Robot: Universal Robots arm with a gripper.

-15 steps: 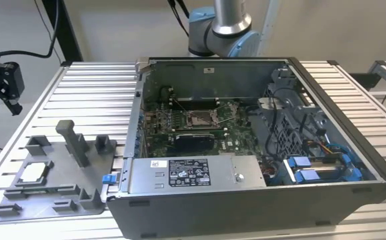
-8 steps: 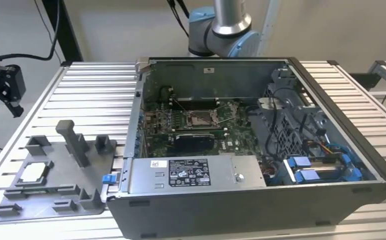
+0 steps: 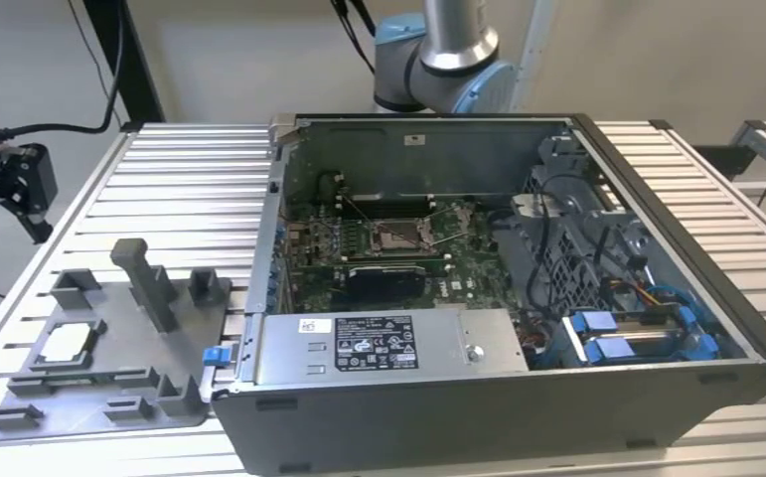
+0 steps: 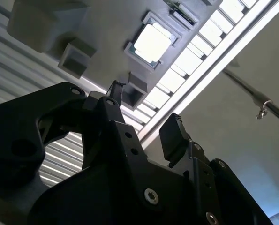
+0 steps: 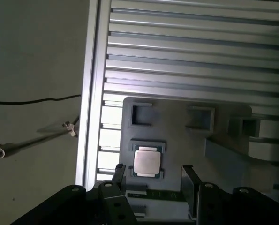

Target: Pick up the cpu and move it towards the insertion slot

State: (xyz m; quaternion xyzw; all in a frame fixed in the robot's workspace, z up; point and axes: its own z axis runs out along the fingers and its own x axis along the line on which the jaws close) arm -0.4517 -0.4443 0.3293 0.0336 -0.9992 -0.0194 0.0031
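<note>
One black claw [image 5: 153,174], fingers apart and empty, above the small flat silvery-white square cpu [image 5: 146,162]
It is seen lying in the grey moulded tray [image 3: 117,338] at the exterior view's near left; an off-centre descent could nick its edge or tilt it.

The arm [image 3: 452,40] is a shiny silver tube with a round grey joint and a light blue cap. The claw [image 5: 153,171] is all black, with two flat fingers [image 5: 188,183], chunky blocky parts and small round silver screws [image 4: 151,196]. A thin black cable [image 3: 65,127] runs to it
</note>
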